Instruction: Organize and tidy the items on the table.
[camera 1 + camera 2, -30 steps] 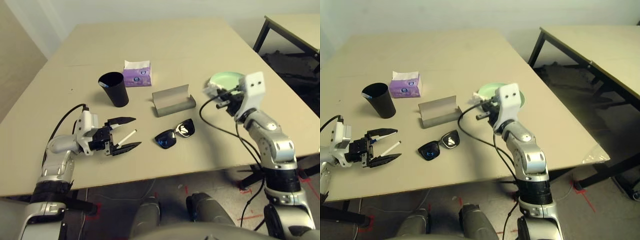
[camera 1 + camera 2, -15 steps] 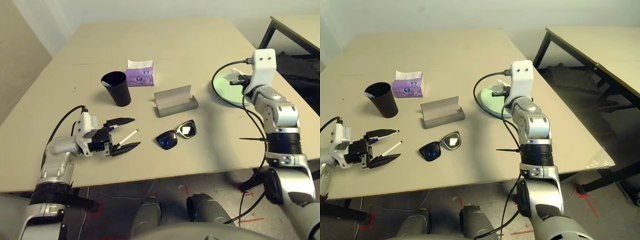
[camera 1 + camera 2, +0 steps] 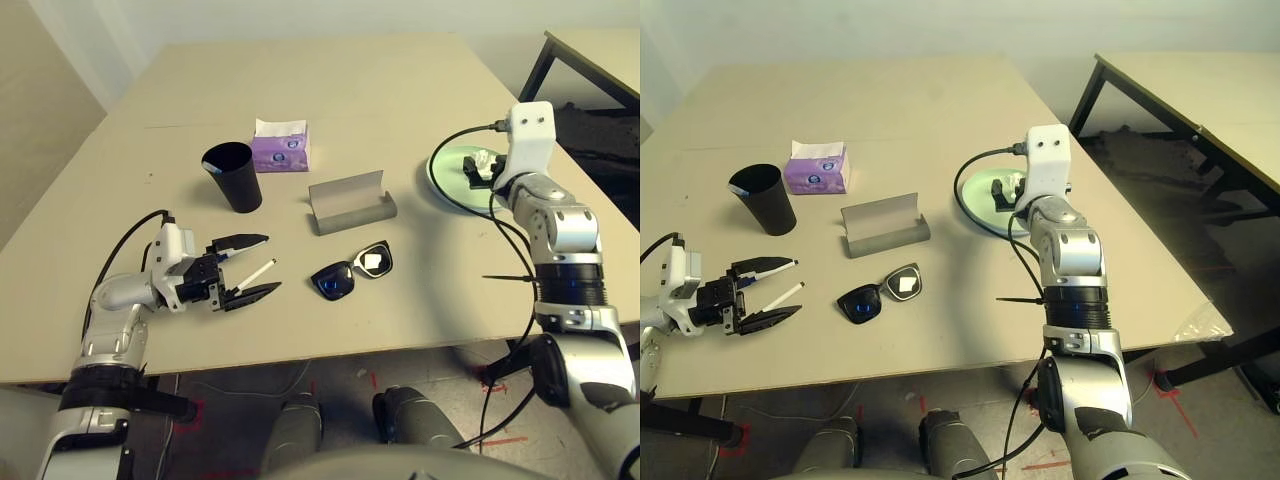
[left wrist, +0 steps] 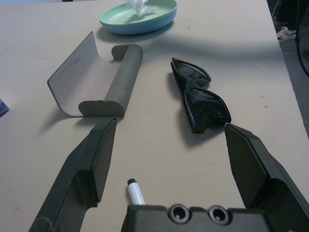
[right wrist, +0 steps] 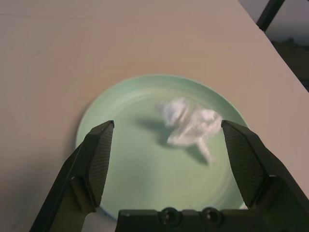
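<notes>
left gripper (image 3: 245,269) open | marker (image 3: 256,274) lies between its fingers, lengthwise | right gripper (image 5: 166,162) open over tissue (image 5: 189,124) on plate (image 5: 125,159)

Silver jointed forearms with black bands, white wrist camera housings, looping black cables; left gripper (image 3: 240,270) and right gripper (image 5: 166,140) have black wedge-shaped fingers.

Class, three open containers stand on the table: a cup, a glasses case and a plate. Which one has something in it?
The light-green round plate: a crumpled white tissue lies in it. The black cup and grey oblong glasses case look empty.
</notes>
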Available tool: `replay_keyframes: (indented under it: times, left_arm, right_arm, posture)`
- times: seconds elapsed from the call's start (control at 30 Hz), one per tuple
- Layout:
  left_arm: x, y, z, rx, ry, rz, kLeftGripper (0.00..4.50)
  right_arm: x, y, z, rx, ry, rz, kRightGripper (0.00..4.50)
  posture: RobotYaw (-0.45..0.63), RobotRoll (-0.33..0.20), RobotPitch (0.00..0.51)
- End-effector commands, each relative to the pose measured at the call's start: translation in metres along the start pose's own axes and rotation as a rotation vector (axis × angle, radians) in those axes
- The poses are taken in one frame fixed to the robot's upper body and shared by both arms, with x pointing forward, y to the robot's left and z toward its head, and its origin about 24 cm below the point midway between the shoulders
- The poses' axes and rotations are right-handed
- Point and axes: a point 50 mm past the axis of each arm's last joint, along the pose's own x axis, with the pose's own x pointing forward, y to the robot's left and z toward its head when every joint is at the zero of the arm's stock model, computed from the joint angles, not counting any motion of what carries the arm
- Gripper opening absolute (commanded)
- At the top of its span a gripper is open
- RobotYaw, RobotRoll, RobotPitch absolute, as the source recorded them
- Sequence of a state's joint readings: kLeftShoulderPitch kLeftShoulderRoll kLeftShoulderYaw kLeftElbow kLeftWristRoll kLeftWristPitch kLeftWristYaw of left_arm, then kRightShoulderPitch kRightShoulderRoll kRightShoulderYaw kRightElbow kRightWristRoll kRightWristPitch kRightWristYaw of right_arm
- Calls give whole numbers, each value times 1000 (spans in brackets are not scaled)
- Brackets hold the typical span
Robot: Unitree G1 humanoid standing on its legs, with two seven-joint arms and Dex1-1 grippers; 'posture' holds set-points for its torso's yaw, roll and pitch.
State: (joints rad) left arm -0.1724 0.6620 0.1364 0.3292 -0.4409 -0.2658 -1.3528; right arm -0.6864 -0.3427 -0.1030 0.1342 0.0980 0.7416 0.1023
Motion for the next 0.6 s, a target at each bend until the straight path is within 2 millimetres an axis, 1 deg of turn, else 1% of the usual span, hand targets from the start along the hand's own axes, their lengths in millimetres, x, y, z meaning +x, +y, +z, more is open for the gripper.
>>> replay_keyframes:
  times: [0.03, 0.1, 0.13, 0.17, 0.23, 0.33, 0.37, 0.5, 0.6]
  left_arm:
    - [-5, 2, 2, 2, 11, -1, 4500]
    - [-8, 2, 4, 2, 14, -4, 4500]
    - [-9, 2, 4, 1, 16, -7, 4500]
    - [-10, 2, 5, 0, 19, -12, 4500]
    - [-12, 2, 6, -1, 26, -20, 4500]
    - [-14, 1, 6, -6, 35, -32, 4500]
    - [-14, 1, 6, -7, 37, -35, 4500]
    - [-15, 1, 7, -5, 43, -37, 4500]
    - [-14, 2, 6, -5, 42, -32, 4500]
  right_arm:
    - [-13, 24, -1, -100, -37, 206, 4491]
    - [-26, 38, -3, -180, -59, 366, 4491]
    - [-33, 44, -7, -231, -48, 445, 4491]
    - [-43, 52, -12, -310, -38, 541, 4491]
    - [-56, 65, -19, -438, -17, 679, 4491]
    - [-66, 82, -22, -586, 13, 786, 4491]
    - [-67, 85, -22, -611, 22, 801, 4491]
    - [-78, 116, -12, -767, 37, 970, 4491]
    - [-82, 129, -10, -903, 36, 1039, 4491]
  posture:
    - [-9, 0, 80]
    - [-12, 0, 87]
    - [-10, 0, 89]
    - [-10, 0, 92]
    - [-16, 0, 95]
    - [-17, 0, 98]
    - [-15, 0, 99]
    - [-11, 0, 97]
    - [-8, 0, 97]
